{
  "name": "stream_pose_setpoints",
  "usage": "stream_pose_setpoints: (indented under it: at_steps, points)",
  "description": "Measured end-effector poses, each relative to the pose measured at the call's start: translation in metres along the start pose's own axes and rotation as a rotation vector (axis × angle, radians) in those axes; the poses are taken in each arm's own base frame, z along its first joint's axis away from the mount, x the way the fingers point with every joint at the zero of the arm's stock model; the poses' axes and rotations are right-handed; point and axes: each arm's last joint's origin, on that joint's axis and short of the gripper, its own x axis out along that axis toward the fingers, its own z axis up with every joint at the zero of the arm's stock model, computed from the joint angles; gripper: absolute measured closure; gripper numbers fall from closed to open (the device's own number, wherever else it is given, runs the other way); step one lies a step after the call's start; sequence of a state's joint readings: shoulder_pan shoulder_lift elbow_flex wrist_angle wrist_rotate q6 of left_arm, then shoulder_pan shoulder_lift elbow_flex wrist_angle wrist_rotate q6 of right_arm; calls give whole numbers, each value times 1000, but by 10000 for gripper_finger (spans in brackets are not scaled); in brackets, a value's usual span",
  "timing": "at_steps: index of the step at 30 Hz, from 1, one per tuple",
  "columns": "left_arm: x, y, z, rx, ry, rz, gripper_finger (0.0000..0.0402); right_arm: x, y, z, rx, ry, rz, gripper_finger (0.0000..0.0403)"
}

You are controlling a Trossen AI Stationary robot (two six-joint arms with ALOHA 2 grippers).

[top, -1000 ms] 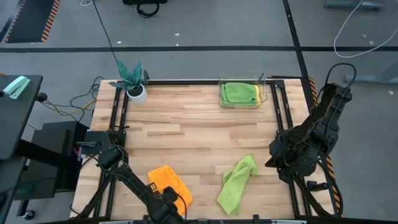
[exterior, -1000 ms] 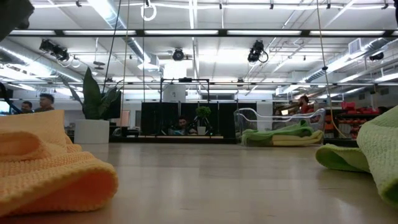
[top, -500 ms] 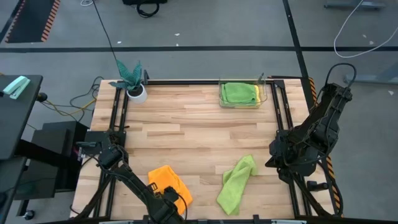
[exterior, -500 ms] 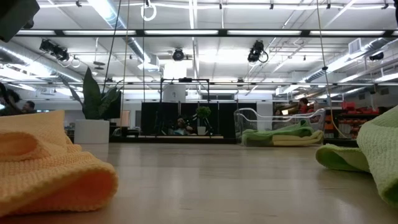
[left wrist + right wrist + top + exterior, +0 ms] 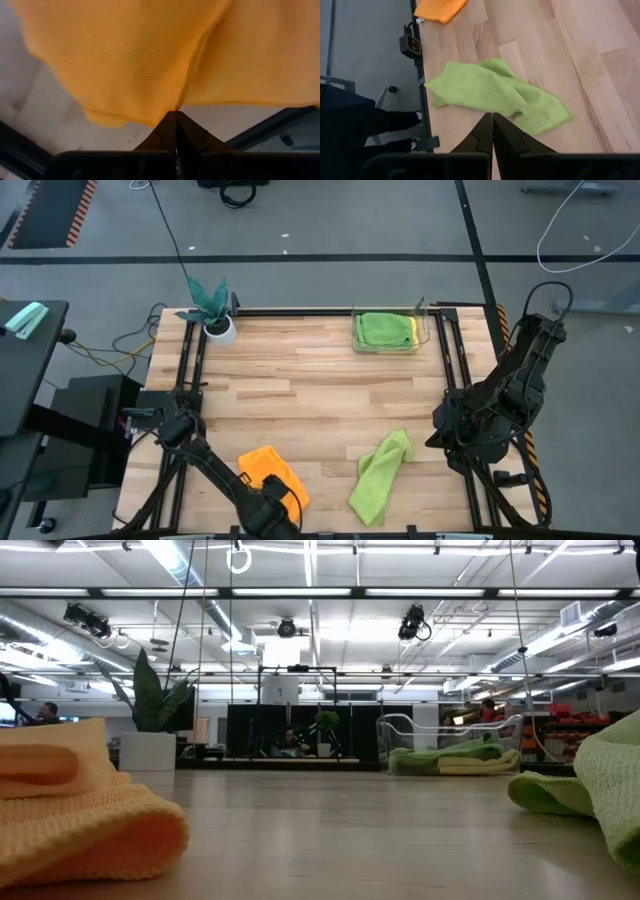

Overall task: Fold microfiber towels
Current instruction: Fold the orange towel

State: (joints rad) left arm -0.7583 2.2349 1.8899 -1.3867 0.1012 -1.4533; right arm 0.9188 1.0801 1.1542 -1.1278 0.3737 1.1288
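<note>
— Looking down on the rig, what do you have, biggest first?

— I see the wooden table filling the middle, with the right arm waiting off its right edge and the left arm reaching in at the near-left corner. At the far edge sits a clear tray holding a lime green towel on top of a yellow towel. A potted plant stands at the far-left corner.

— And the loose towels?

— I have a second lime green towel lying crumpled near the front, right of centre, well apart from the orange towel at front left.

— Grippers?

— From the wrist camera, my left gripper has its fingers pressed together on the edge of the orange towel, pinching a fold of it. My right gripper is closed too, fingertips meeting, holding nothing, hovering to the right of the loose green towel.
</note>
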Motion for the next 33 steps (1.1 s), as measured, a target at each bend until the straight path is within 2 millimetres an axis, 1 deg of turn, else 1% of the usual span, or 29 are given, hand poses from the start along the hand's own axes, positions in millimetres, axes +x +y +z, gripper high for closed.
stream_pose_setpoints:
  at_steps: [6,10,15,24,26,28,33]
  points:
    - [-38,10,14,-30,-96,46,398,0,0,1,-5,-17,-8,386]
    - [-54,12,28,-10,-157,0,398,0,0,1,-5,-18,-8,386]
    - [-64,18,55,-4,-199,-9,399,0,1,1,26,-31,2,386]
    - [-70,37,112,41,-241,22,400,1,2,6,65,-175,-32,386]
    - [-72,42,123,60,-245,29,400,4,2,5,82,-209,-38,386]
    - [-78,47,134,70,-278,30,401,12,2,5,100,-223,-30,386]
    - [-110,67,159,68,-409,3,401,43,-5,-2,111,-230,-31,391]
